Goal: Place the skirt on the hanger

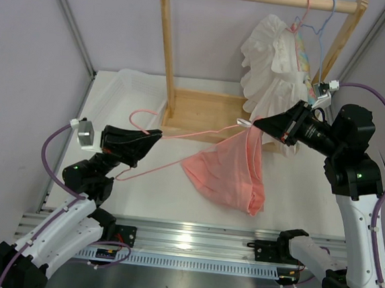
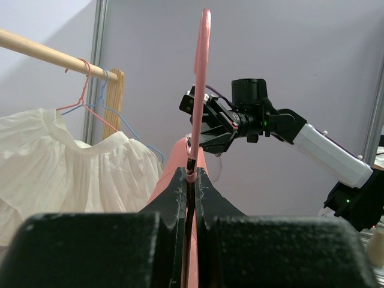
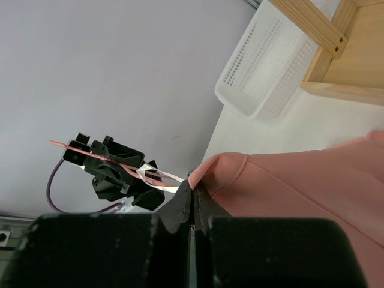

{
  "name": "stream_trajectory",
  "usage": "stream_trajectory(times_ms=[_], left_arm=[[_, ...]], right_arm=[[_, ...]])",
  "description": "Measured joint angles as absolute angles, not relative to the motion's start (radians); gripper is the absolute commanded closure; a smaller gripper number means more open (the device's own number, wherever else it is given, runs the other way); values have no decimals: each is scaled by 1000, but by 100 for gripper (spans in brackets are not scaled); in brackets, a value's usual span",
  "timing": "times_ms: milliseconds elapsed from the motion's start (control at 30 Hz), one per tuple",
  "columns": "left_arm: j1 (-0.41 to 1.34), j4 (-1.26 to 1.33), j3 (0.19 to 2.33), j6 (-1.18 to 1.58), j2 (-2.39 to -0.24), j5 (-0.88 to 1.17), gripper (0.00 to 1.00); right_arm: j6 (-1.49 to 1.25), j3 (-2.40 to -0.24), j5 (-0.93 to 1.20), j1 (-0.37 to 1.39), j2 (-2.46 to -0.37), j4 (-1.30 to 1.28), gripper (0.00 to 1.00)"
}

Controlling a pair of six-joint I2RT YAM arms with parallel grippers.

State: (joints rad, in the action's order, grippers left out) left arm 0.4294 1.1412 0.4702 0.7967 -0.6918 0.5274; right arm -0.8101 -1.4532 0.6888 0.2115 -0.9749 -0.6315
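The salmon-pink skirt (image 1: pixel 227 174) hangs in mid-air over the table, its waistband pinched in my right gripper (image 1: pixel 257 123), which is shut on it; the waistband edge shows in the right wrist view (image 3: pixel 228 165). My left gripper (image 1: pixel 154 136) is shut on the thin pink hanger (image 1: pixel 180 135), held roughly level, its far end reaching the skirt's waistband near the right gripper. In the left wrist view the hanger wire (image 2: pixel 201 78) rises from between my closed fingers (image 2: pixel 178 186) toward the right gripper (image 2: pixel 207 123). A white loop (image 3: pixel 157 180) hangs at the skirt's edge.
A wooden rack (image 1: pixel 176 62) stands at the back, with a white ruffled garment (image 1: pixel 270 63) on a pink hanger and a pastel garment on a blue hanger (image 1: pixel 324 24). A white perforated basket (image 1: pixel 140 89) sits at the back left.
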Motion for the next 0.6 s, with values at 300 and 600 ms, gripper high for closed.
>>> stream_trajectory(times_ms=[300,600], left_arm=[[429,1147,470,805,-731,527,100],[429,1155,480,806,-741,527,100]], right_arm=[[-799,-1453,690,212,-975,-632,100],[-789,-1446,695,211,-974,-634,100]])
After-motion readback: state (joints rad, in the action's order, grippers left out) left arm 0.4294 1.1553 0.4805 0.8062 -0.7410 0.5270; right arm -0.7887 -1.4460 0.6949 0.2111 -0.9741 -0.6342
